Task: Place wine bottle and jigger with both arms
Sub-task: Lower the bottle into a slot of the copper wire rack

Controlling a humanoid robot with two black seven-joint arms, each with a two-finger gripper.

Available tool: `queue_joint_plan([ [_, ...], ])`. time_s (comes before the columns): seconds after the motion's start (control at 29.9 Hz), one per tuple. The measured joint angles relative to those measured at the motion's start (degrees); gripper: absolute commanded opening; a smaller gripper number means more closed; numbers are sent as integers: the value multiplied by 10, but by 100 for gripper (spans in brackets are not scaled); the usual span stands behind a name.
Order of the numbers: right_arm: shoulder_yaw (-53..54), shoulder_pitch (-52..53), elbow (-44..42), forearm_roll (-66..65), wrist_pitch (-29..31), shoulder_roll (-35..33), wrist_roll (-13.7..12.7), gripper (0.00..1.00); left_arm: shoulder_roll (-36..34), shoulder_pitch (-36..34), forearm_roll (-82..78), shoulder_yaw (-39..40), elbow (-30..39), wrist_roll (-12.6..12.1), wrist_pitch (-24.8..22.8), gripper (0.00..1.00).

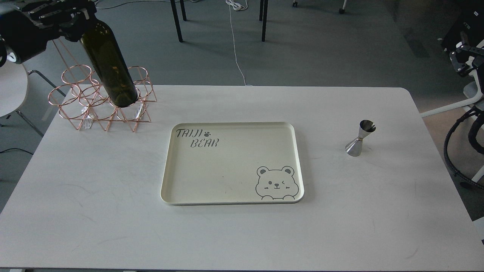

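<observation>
Top left corner of the view: left gripper (70, 20), black, closed around the upper part of the tall dark olive-green glass wine bottle (109, 64). Bottle neck hidden behind the gripper; fingers hard to tell apart against the dark arm. Bottle tilted, top leaning left, base at or in a ring of the copper-coloured wire rack (100, 100). Whether the base rests in the ring or hangs just above it cannot be told.

Rack stands at the far left corner of the white rounded-corner table (242, 234). Small clear tags hang among its lower wires, too small to read.

Small shiny steel hourglass jigger (360, 138) stands upright near the right edge of the table, well apart from everything else, narrower cup upward.

Cream rectangular tray (230, 202) with rounded corners lies at the table's centre, printed "TAIJI BEAR" top left, winking bear bottom right.

Right arm: only black cabling and a bracket (463, 56) cut off at the right edge; gripper not seen.

Table surface faintly scuffed. Room: grey floor, dark chair legs (176, 20), white cable (234, 41) running toward the table's far edge.
</observation>
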State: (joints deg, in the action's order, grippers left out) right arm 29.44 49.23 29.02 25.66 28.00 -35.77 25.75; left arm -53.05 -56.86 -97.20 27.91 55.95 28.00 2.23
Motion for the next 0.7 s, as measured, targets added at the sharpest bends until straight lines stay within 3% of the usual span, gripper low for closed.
queue_joint_plan([
  [0.7,-1,-4,-8,-2,0,0,0,99,35,3,7,-33,-35,0,18,23],
])
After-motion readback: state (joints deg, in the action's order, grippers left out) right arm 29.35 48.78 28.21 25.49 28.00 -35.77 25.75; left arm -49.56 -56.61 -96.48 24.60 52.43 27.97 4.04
